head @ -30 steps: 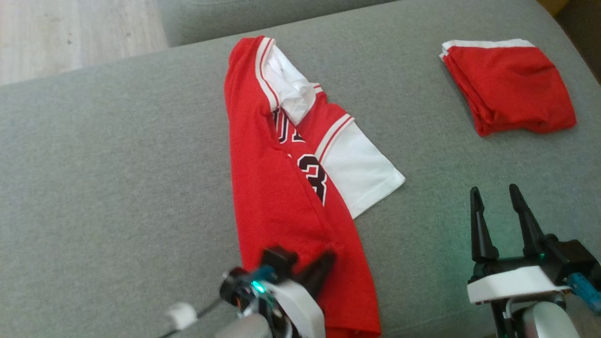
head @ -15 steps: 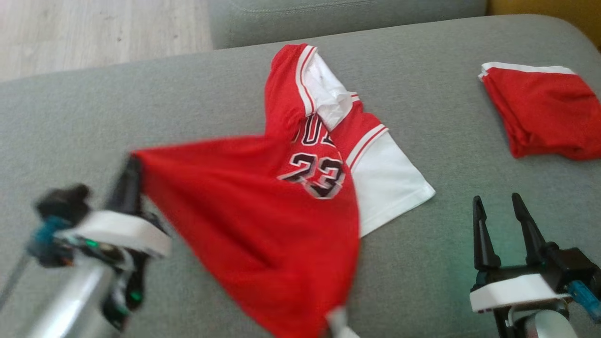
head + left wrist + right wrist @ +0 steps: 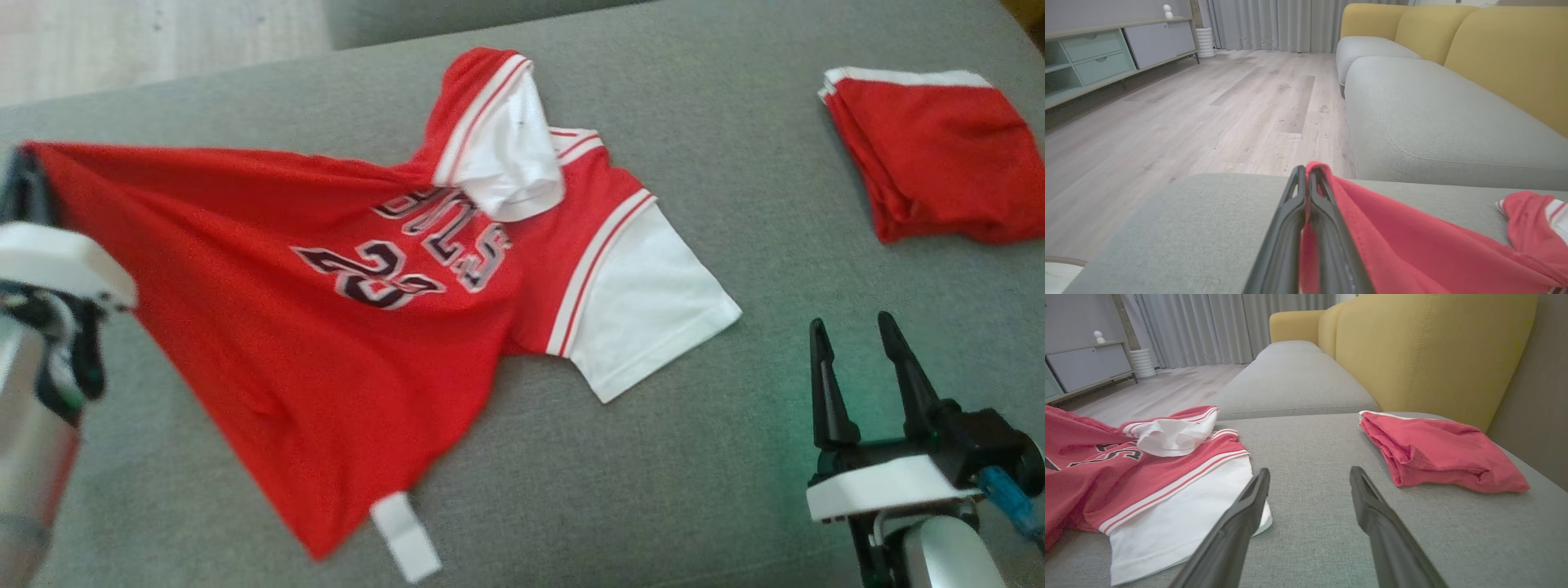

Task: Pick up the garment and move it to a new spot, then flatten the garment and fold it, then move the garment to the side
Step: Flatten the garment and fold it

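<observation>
Left gripper point(image 3: 23, 189): pressed together on a corner of the jersey point(image 3: 326, 327); seen at 9 o'clock in the head view; in the left wrist view, red cloth is pinched between the fingers point(image 3: 1286, 228)
Right gripper point(image 3: 851, 325): spread wide; nothing is held or touched; hung above the grey seat cushion point(image 3: 718, 465) at 4 o'clock, tips pointed toward 12
Jersey: red with white sleeves and striped trim; dark number and lettering are seen tilted clockwise; the body is drawn taut toward 9 o'clock and raised at the gripped corner; one white sleeve is laid flat toward 4 o'clock; the other is crumpled at 12; a white tag point(image 3: 406, 535) is seen at 6
Folded red garment point(image 3: 939, 155): laid at 2 o'clock on the cushion, well apart from the jersey
</observation>
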